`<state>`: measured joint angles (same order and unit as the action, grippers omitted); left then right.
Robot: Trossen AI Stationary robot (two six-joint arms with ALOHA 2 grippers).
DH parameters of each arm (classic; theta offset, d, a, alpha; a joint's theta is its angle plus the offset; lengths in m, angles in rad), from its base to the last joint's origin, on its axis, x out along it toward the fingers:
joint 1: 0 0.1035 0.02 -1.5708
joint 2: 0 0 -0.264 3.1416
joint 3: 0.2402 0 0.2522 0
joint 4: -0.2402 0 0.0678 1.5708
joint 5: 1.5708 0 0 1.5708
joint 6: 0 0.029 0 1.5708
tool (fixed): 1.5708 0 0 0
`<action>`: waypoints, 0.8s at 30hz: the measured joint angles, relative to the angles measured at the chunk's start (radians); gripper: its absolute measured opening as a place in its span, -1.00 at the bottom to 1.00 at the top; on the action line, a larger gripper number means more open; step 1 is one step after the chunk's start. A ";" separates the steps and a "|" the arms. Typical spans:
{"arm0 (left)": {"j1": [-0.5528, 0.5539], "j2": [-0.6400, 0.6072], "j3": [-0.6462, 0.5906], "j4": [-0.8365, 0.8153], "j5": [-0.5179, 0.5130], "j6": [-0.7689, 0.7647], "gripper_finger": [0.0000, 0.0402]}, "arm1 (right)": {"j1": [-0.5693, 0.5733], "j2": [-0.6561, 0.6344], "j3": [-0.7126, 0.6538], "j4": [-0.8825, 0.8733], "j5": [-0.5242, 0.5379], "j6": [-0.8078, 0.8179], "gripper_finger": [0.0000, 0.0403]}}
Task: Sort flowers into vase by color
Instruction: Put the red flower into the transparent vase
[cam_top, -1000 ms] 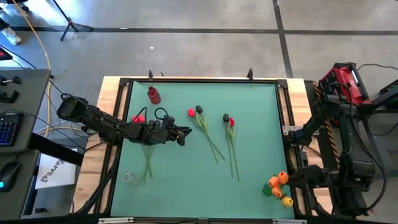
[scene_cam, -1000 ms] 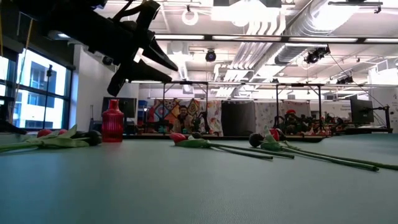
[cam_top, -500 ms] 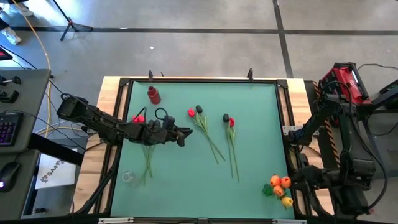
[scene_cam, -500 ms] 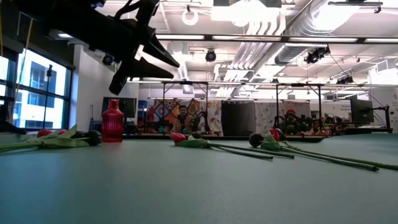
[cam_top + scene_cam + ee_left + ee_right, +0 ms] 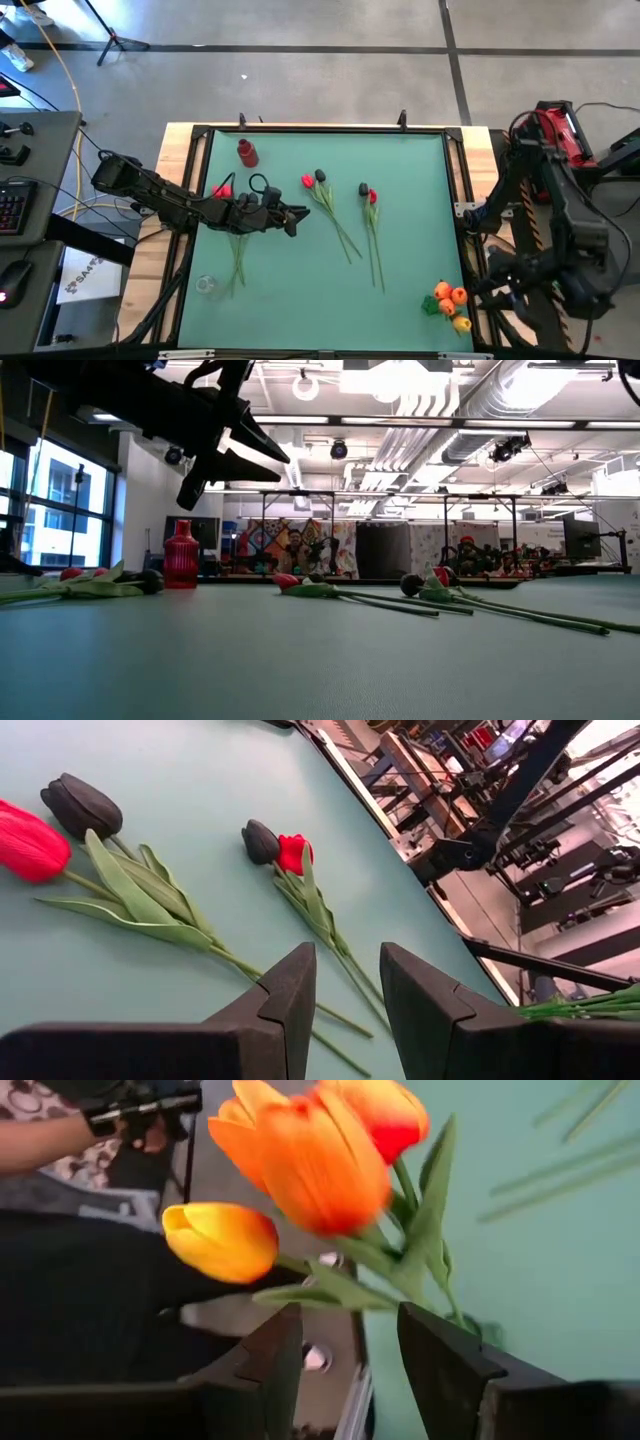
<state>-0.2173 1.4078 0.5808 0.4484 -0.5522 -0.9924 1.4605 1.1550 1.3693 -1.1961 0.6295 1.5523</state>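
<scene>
Right hand (image 5: 345,1365) opened, orange tulips (image 5: 448,302) vase hidden

Evenly lit from overhead, no hard shadows on the green table (image 5: 410,230) in the high view. Low view backlit: ceiling lights (image 5: 400,380) and window (image 5: 45,500) glare bright, left gripper (image 5: 270,465) reduced to a dark silhouette. Table surface nearest the low camera soft, out of focus. Left wrist view sharp on tulips ahead of the fingers (image 5: 285,1010), blown-out highlights beyond. Right wrist view blurred: orange tulips (image 5: 300,1165) just past the right gripper (image 5: 350,1350) soft, background smeared.
</scene>
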 joint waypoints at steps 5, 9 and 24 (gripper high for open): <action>0.000 0.000 0.000 0.002 0.013 0.000 -0.50 | -0.004 -0.053 0.000 -0.016 -0.058 0.071 -0.27; 0.001 -0.014 0.000 0.017 0.074 -0.014 -0.50 | -0.007 -0.097 0.000 -0.010 -0.003 0.097 -0.32; 0.064 -0.241 -0.001 -0.371 0.068 -0.083 -0.50 | -0.027 -0.288 0.000 0.066 0.529 -0.050 -0.36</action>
<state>-0.1535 1.1668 0.5800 0.0775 -0.4843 -1.0756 1.4337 0.8674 1.3693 -1.1297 1.1587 1.5026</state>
